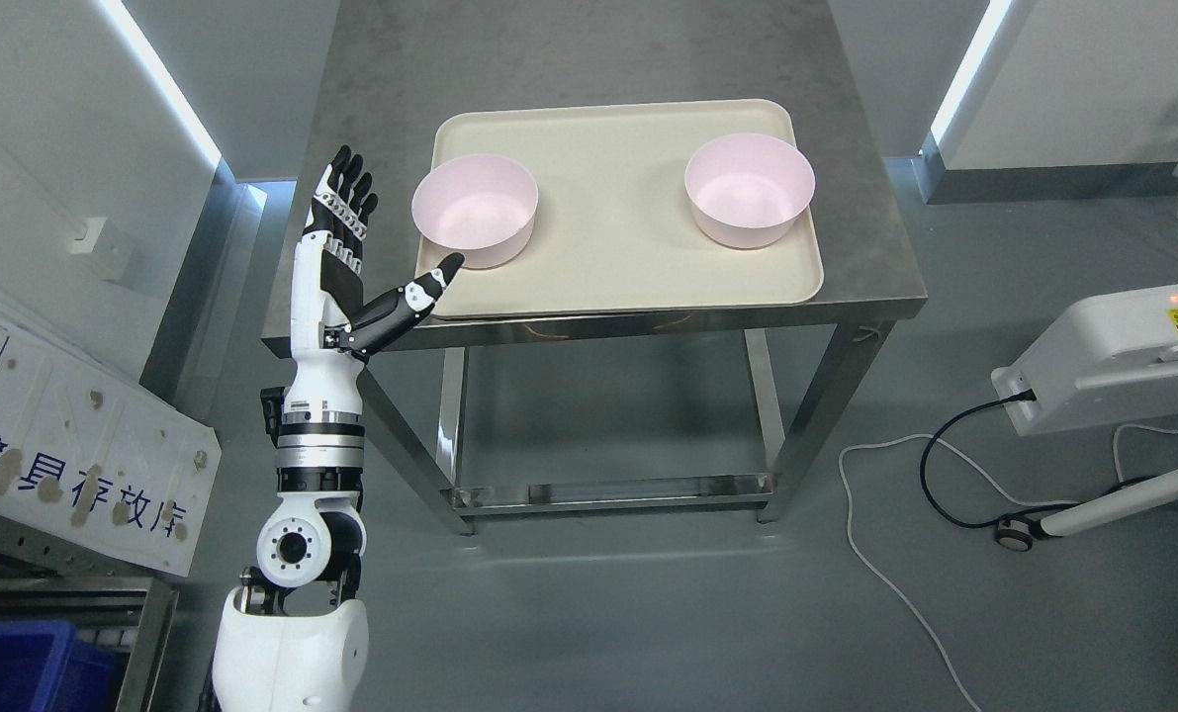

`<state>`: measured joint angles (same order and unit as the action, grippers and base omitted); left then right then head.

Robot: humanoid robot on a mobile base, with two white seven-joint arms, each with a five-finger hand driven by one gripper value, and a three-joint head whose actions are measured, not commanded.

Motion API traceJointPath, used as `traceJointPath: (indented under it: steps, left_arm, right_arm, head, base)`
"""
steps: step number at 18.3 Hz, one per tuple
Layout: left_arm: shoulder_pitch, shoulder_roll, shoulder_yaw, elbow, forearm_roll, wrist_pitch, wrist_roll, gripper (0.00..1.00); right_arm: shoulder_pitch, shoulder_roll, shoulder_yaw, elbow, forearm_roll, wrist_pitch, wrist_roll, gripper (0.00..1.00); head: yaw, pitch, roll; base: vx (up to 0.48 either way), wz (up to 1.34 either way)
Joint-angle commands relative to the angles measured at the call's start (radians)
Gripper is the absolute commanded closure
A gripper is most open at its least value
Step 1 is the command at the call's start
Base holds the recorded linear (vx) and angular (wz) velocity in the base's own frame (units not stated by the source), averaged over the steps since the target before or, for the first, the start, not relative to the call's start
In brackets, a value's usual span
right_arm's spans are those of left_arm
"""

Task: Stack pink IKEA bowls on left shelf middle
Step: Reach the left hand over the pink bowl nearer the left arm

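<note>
- The robot's left hand (356, 259) is raised at the left edge of the metal table (589, 59), palm turned toward the bowls, four fingers (349, 193) straight and pointing away, thumb (420, 293) stuck out to the side toward the tray. It holds nothing.
- That spread posture looks to me like a hand shaped to take a bowl by its wall: the thumb tip sits just beside the lower side of the near bowl but I cannot say it touches.
- The right arm does not show anywhere.
- Two pink bowls stand upright on a cream tray (608, 267), well apart from each other: the near bowl (475, 209) on the tray's left side, the far bowl (750, 188) on its right.
- Both bowls are empty; their pale insides show clear to the bottom.
- They are not stacked yet, so the job seems barely started, and the left one is the obvious first pick since it lies right by the hand.
- The tray holds nothing else and lies flat on the tabletop, its front edge close to the table's front edge.
- A white placard (64, 435) leans on a rack at the lower left, with a blue bin (25, 672) beneath; whether that rack is the shelf meant I cannot tell.
</note>
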<state>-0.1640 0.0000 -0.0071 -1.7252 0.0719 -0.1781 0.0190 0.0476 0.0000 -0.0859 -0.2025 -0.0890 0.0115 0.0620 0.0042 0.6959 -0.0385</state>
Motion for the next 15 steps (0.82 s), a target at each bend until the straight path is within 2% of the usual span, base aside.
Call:
traceJointPath:
  steps: [1,5,6,8,10,11,12,13,15]
  left_arm:
    - [0.001,0.017,0.021,-0.001,-0.001,0.002,0.001,0.0]
    - [-0.015,0.017,0.022,0.001,0.0,0.005,-0.004,0.0]
    - [-0.052,0.044,0.022,0.006,-0.001,0.018,-0.033,0.0]
    - [-0.151,0.148,0.013,0.035,-0.003,0.124,-0.138,0.0]
    - [-0.286,0.19,0.004,0.088,-0.003,0.283,-0.252,0.0]
    - [-0.36,0.227,-0.01,0.128,-0.006,0.364,-0.354,0.0]
    - [-0.418,0.274,-0.042,0.172,-0.024,0.406,-0.458,0.0]
    - [-0.466,0.288,-0.065,0.221,-0.068,0.407,-0.517,0.0]
    - [-0.512,0.287,-0.07,0.289,-0.18,0.405,-0.524,0.0]
  right_arm:
    - [0.0,-0.017,0.0,0.0,0.0,0.001,-0.001,0.0]
    - [0.0,-0.017,0.0,0.0,0.0,0.001,-0.001,0.0]
    - [0.0,-0.017,0.0,0.0,0.0,0.001,-0.001,0.0]
    - [0.0,-0.017,0.0,0.0,0.0,0.001,-0.001,0.0]
    - [0.0,-0.017,0.0,0.0,0.0,0.001,-0.001,0.0]
    - [0.001,-0.017,0.0,0.0,0.0,0.001,-0.001,0.0]
    - [0.0,-0.017,0.0,0.0,0.0,0.001,-0.001,0.0]
    - [0.0,-0.017,0.0,0.0,0.0,0.001,-0.001,0.0]
    - [0.0,-0.017,0.0,0.0,0.0,0.001,-0.001,0.0]
  head:
    - [0.0,0.0,0.0]
    - [0.0,0.0,0.0]
    - [0.0,0.0,0.0]
    - [0.0,0.0,0.0]
    - [0.0,0.0,0.0]
    - [0.0,0.0,0.0]
    - [0.0,0.0,0.0]
    - [0.0,0.0,0.0]
    - [0.0,0.0,0.0]
  base:
    - [0.002,-0.02]
    - [0.001,-0.01]
    - [0.0,0.0]
    - [0.0,0.0]
    - [0.0,0.0]
    - [0.0,0.0]
    - [0.0,0.0]
    - [0.0,0.0]
    - [0.0,0.0]
